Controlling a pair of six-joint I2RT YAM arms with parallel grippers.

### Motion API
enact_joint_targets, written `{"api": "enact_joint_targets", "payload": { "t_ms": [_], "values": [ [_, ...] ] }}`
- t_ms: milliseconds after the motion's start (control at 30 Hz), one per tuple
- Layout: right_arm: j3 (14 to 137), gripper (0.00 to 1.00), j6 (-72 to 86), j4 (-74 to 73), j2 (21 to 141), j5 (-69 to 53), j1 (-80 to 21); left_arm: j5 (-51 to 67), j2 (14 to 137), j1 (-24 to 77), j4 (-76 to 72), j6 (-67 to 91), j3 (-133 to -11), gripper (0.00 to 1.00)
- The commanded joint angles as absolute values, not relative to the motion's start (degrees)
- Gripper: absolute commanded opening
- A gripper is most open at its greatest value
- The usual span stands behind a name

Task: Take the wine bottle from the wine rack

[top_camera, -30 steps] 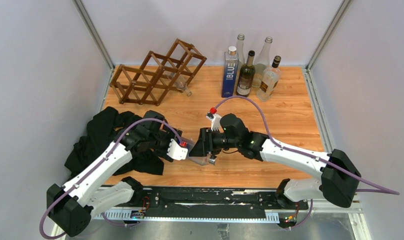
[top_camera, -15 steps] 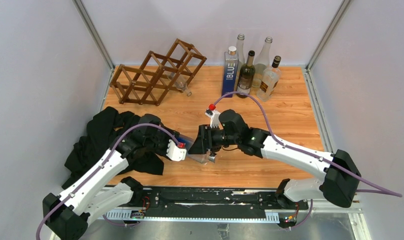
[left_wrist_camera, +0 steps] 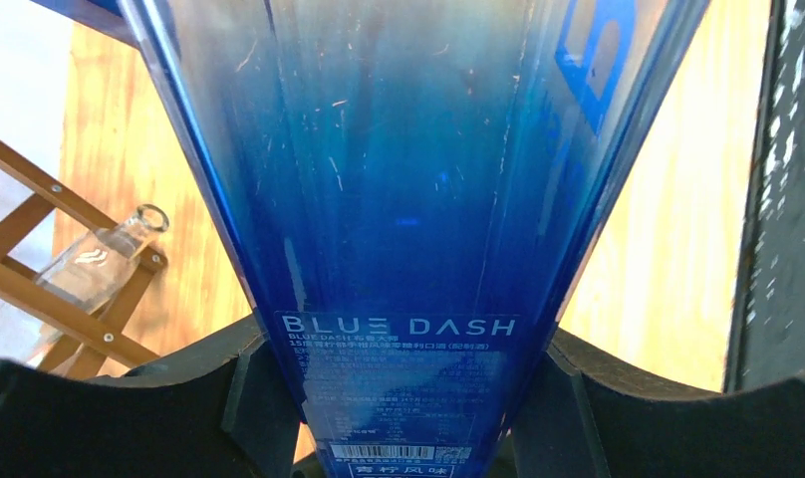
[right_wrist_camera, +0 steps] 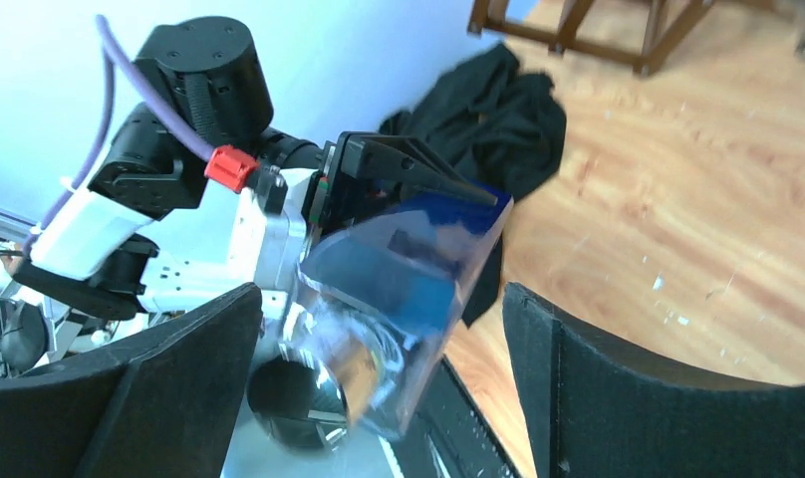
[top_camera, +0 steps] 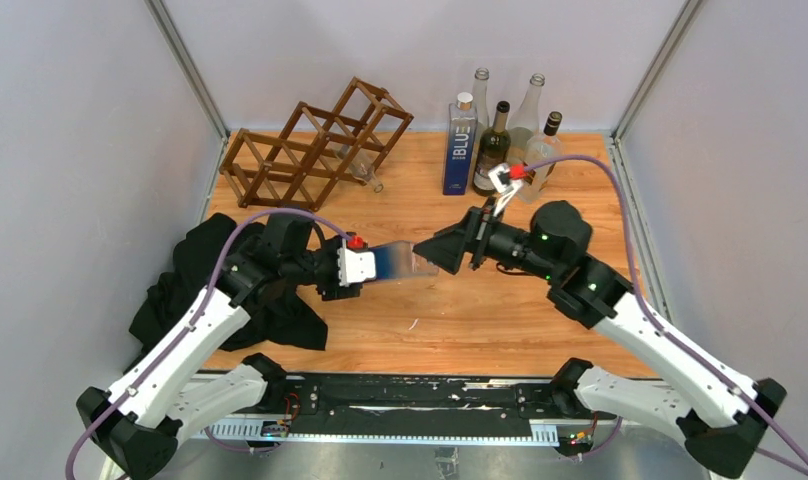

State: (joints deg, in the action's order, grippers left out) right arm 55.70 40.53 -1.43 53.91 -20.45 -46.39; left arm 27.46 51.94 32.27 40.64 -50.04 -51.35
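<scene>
The dark brown wine rack (top_camera: pixel 315 145) lies at the back left with a clear bottle (top_camera: pixel 365 172) in one cell; both show in the left wrist view, the rack (left_wrist_camera: pixel 40 299) and the bottle (left_wrist_camera: pixel 100 261). My left gripper (top_camera: pixel 365 266) is shut on the base end of a blue "BLUE DASH" bottle (top_camera: pixel 395 262), holding it tilted above the table. In the left wrist view the fingers (left_wrist_camera: pixel 249 398) press the bottle (left_wrist_camera: pixel 408 199). My right gripper (top_camera: pixel 442 250) is open, its fingers (right_wrist_camera: pixel 618 388) on either side of the bottle's far end (right_wrist_camera: pixel 408 269) without touching it.
Several bottles stand at the back right: a blue one (top_camera: pixel 460 145), a dark one (top_camera: pixel 492 150) and clear ones (top_camera: pixel 525 120). A black cloth (top_camera: pixel 205 275) lies at the left under my left arm. Walls close both sides.
My left gripper has taken the blue bottle over from my right gripper. My right arm has swung up and to the right, and its jaws now stand open around the bottle's far end.
</scene>
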Motion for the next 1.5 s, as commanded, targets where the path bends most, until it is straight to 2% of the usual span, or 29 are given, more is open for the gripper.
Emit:
{"api": "enact_joint_targets", "payload": {
  "t_ms": [0, 233, 433, 633, 933, 1000, 1067, 1100, 1133, 1167, 1200, 1233, 1267, 1300, 1467],
  "values": [
    [57.4, 0.94, 37.1, -2.2, 49.1, -19.1, -43.8, 34.8, 51.1, 32.4, 35.3, -37.3, -58.9, 0.0],
    [58.0, 0.96, 34.9, -1.8, 46.3, -23.1, -42.3, 41.3, 52.8, 32.3, 35.1, -24.1, -62.5, 0.0],
    [57.9, 0.96, 34.1, 3.7, 49.2, -29.5, -42.3, 46.1, 53.4, 32.3, 32.8, -16.9, -63.3, 0.0],
    [57.9, 0.97, 32.6, 10.1, 54.3, -32.6, -44.6, 53.4, 54.7, 32.3, 35.7, -14.4, -64.4, 0.0],
    [57.7, 0.98, 32.9, 17.6, 59.9, -38.4, -47.3, 62.4, 59.2, 32.3, 45.6, -19.1, -68.5, 0.0],
    [57.3, 0.93, 32.5, 18.4, 59.7, -38.6, -47.4, 62.1, 59.4, 32.3, 45.8, -19.1, -68.5, 0.0],
    [56.9, 0.79, 31.4, 18.8, 59.2, -38.6, -47.4, 61.1, 59.5, 32.3, 45.9, -19.3, -68.3, 0.01],
    [57.0, 0.66, 31.0, 18.6, 59.2, -38.6, -47.3, 59.6, 59.7, 32.3, 45.9, -19.0, -68.4, 0.14],
    [57.3, 0.54, 30.4, 17.8, 59.2, -38.4, -47.4, 56.6, 59.8, 32.3, 45.9, -18.0, -68.5, 0.34],
    [58.0, 0.36, 29.4, 16.2, 59.4, -37.7, -47.4, 53.6, 60.3, 32.3, 46.3, -17.1, -69.0, 0.55],
    [58.9, 0.22, 28.0, 14.1, 59.5, -37.2, -47.4, 50.6, 60.9, 32.3, 47.7, -18.1, -69.6, 0.69],
    [60.0, 0.11, 26.2, 11.2, 59.8, -36.0, -47.4, 48.1, 61.5, 32.3, 49.7, -19.7, -70.9, 0.79],
    [61.2, 0.05, 24.2, 8.2, 60.0, -33.7, -47.4, 45.5, 61.9, 32.3, 51.4, -20.7, -71.8, 0.84],
    [62.2, 0.04, 22.3, 5.2, 60.2, -31.6, -47.3, 42.2, 62.3, 32.2, 53.2, -21.8, -72.7, 0.87],
    [65.4, 0.0, 13.6, -3.5, 60.9, -21.1, -45.0, 28.1, 62.4, 31.9, 56.5, -25.1, -73.7, 0.91]
  ]
}}
